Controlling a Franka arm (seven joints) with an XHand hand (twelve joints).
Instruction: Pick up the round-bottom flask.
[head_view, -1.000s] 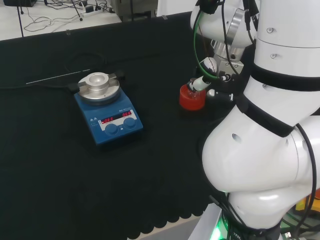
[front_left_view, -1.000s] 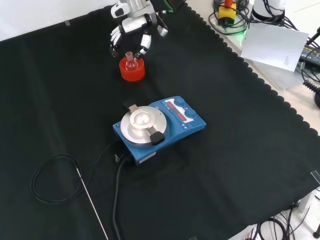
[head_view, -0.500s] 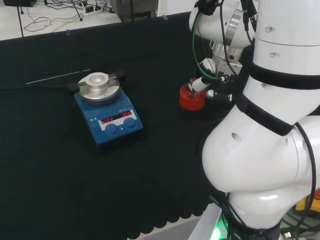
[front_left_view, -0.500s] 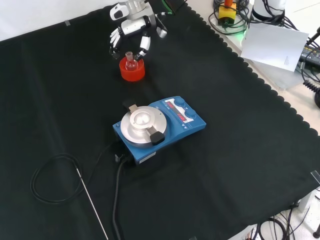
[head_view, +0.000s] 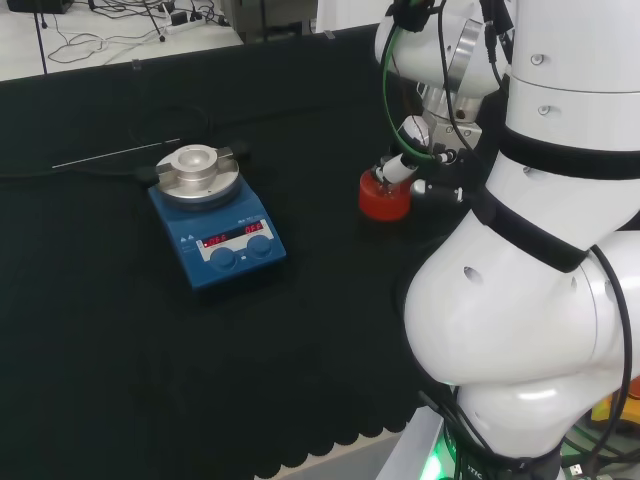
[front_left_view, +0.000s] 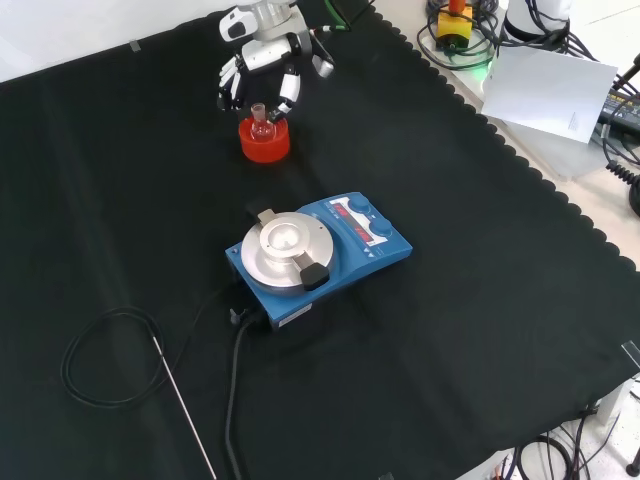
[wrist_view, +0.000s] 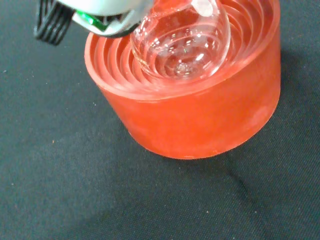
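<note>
A small clear round-bottom flask (front_left_view: 260, 114) sits upright in a red ribbed stand (front_left_view: 265, 141) near the far edge of the cloth in the front view. The hand (front_left_view: 262, 66) hangs just above it, its fingers (front_left_view: 287, 96) pointing down on both sides of the flask's neck, with gaps still showing. In the head view the stand (head_view: 384, 198) lies left of the arm's white links and a fingertip (head_view: 398, 167) reaches over it. The wrist view shows the flask's bulb (wrist_view: 182, 42) resting in the stand (wrist_view: 200, 125), with a blurred part of the hand (wrist_view: 100, 12) beside it.
A blue hotplate stirrer (front_left_view: 320, 245) with a round metal top stands mid-cloth, nearer the front camera than the stand. Its cable and a thin metal probe (front_left_view: 185, 400) lie at the lower left in the front view. The cloth's scalloped edge (front_left_view: 560, 200) runs down the right.
The hand has crept slightly closer over the flask, and its fingers now straddle the neck more tightly. The flask and stand have not moved.
</note>
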